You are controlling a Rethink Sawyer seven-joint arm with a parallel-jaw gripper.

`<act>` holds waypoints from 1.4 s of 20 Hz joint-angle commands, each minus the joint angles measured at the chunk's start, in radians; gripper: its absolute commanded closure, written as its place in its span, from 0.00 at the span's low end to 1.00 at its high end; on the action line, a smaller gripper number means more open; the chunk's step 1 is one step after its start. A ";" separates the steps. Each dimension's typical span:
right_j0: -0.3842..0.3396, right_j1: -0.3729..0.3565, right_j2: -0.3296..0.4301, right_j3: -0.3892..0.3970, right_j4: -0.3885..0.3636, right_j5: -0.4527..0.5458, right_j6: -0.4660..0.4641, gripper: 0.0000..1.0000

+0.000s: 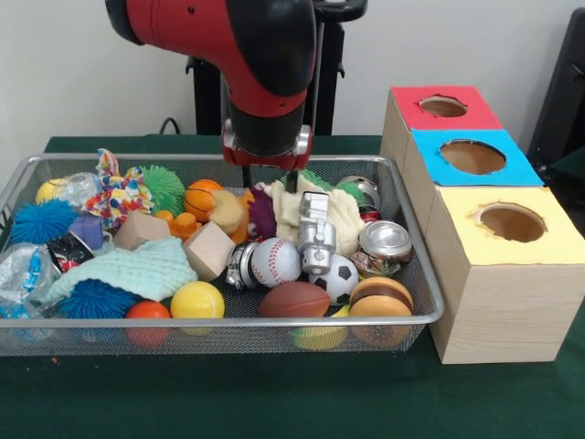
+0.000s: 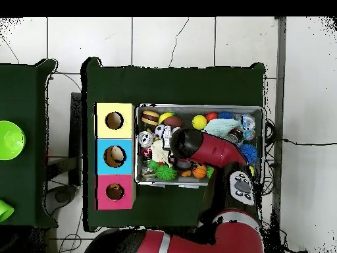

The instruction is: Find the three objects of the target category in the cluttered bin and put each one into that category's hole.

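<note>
A wire bin (image 1: 430,306) holds a heap of mixed objects. Among them are a baseball (image 1: 276,261), a soccer ball (image 1: 342,276), a brown football (image 1: 292,299), a small basketball (image 1: 200,198) and a yellow ball (image 1: 196,300). Two metal cans (image 1: 384,245) (image 1: 362,189) lie at the right end. My gripper (image 1: 271,176) hangs low over the bin's far middle, just above a cream cloth (image 1: 345,218). In the overhead view the red arm (image 2: 204,148) covers part of the bin (image 2: 197,107). Three boxes stand beside the bin, with a red hole (image 1: 443,106), a blue hole (image 1: 472,156) and a yellow hole (image 1: 512,222).
Also in the bin are two wooden blocks (image 1: 209,249), a mint cloth (image 1: 137,270), blue spiky balls (image 1: 41,220), a green spiky ball (image 1: 164,187), a toy burger (image 1: 380,298) and a silver toy (image 1: 316,233). In the overhead view something brownish shows inside the blue hole (image 2: 115,155).
</note>
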 commanded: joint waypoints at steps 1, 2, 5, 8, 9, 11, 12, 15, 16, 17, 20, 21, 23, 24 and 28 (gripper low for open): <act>0.015 0.113 -0.031 -0.078 -0.160 -0.150 0.081 0.00; 0.019 0.111 -0.038 -0.090 -0.178 -0.149 0.072 0.00; 0.031 0.106 -0.063 -0.116 -0.236 -0.159 0.053 0.00; 0.041 0.098 -0.078 -0.142 -0.282 -0.132 0.037 0.00; 0.039 0.098 -0.078 -0.154 -0.294 -0.117 0.026 0.00; 0.037 0.094 -0.074 -0.165 -0.316 -0.125 0.021 0.00; 0.032 0.090 -0.067 -0.163 -0.320 -0.142 0.024 0.00; 0.000 0.072 -0.026 -0.145 -0.323 -0.194 0.019 0.00; -0.008 0.056 -0.012 -0.135 -0.317 -0.197 0.019 0.00; -0.022 0.019 0.010 -0.112 -0.294 -0.182 0.012 0.00; -0.067 -0.104 0.076 -0.065 -0.204 -0.055 -0.020 0.00; -0.079 -0.128 0.091 -0.076 -0.182 0.011 -0.032 0.00; -0.100 -0.154 0.121 -0.093 -0.147 0.081 -0.028 0.00; -0.107 -0.155 0.130 -0.111 -0.139 0.119 -0.030 0.00; -0.138 -0.159 0.168 -0.116 -0.127 0.133 -0.033 0.00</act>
